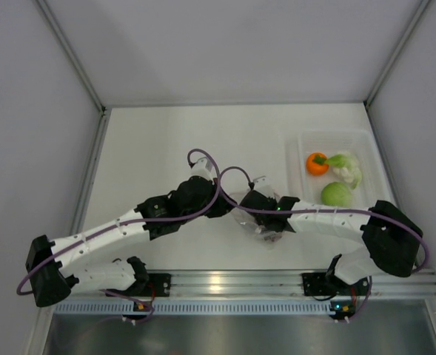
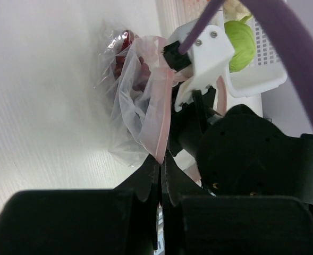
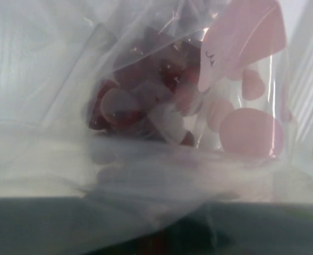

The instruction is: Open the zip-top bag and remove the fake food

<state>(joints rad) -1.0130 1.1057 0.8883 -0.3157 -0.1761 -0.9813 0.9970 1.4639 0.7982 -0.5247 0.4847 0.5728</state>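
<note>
Clamping zip-top bag [image 2: 128, 119] rim, left jaws; right jaws behind plastic, cannot tell state

A robotics lab test cell is shown: a white table [image 1: 166, 148] is enclosed by plain grey panels [image 1: 25, 111] set in metal frame strips [image 1: 69, 52]. A left arm [image 1: 106, 235] and a right arm [image 1: 329, 218] are bolted to an aluminium rail [image 1: 225, 282], and purple cables [image 1: 203, 157] are left exposed.
</note>
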